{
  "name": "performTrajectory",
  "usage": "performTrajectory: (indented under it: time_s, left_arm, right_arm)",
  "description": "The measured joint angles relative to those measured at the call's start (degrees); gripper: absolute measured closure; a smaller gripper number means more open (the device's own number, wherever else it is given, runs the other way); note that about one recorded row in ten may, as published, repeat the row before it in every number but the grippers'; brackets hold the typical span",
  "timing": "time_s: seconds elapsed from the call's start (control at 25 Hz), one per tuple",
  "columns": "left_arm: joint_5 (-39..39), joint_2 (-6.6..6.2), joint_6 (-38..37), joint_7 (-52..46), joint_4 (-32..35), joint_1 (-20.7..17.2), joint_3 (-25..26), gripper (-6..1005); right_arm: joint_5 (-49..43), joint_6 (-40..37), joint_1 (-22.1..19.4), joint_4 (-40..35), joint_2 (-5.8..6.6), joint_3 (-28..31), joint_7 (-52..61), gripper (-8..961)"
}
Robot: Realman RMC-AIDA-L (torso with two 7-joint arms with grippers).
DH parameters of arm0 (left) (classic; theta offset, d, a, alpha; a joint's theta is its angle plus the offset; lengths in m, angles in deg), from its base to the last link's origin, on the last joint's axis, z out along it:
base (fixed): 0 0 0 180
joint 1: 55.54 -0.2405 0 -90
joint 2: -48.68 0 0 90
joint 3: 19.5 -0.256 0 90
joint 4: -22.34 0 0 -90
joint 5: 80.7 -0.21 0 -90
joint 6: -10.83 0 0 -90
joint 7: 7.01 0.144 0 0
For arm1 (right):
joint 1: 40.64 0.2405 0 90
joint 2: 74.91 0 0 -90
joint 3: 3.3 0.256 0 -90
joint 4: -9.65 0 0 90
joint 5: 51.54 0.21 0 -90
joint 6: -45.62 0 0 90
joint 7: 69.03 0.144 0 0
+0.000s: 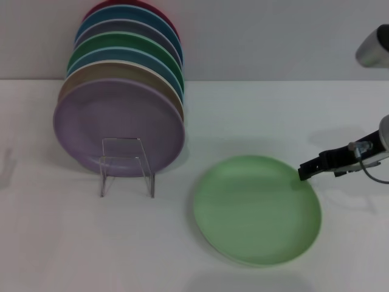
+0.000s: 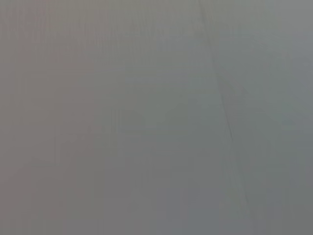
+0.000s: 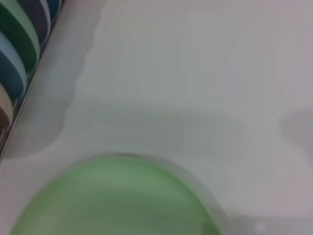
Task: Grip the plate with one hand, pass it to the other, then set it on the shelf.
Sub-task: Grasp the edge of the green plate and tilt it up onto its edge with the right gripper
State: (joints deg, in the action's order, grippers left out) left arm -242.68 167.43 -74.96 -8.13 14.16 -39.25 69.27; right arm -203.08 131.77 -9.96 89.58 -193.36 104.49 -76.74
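plate [image 1: 257, 210] pale mint green, plain | front racked plate [image 1: 118, 125] lavender | rack [image 1: 126, 165] silver | gripper [image 1: 306, 172] black | table [image 1: 61, 243] looked white

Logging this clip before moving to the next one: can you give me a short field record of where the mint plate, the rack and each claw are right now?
plate: pale mint-green plate lying flat on the white table, right of the rack
shelf: metal wire rack holding a row of coloured plates on edge, lavender plate at the front
right claw: right claw at the plate's far right rim; grip not discernible
left claw: not in view; its wrist camera shows only a blank grey surface
task stage: plate not yet lifted
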Motion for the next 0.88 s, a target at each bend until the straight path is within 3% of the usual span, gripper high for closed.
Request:
performTrajectory:
  time_s: [0.88]
  left_arm:
    - [0.05, -0.01, -0.34, -0.02, 0.00, -0.13, -0.70, 192]
  right_arm:
    - [-0.35, -3.53, 1.81, -9.04, -0.17, -0.65, -1.46, 210]
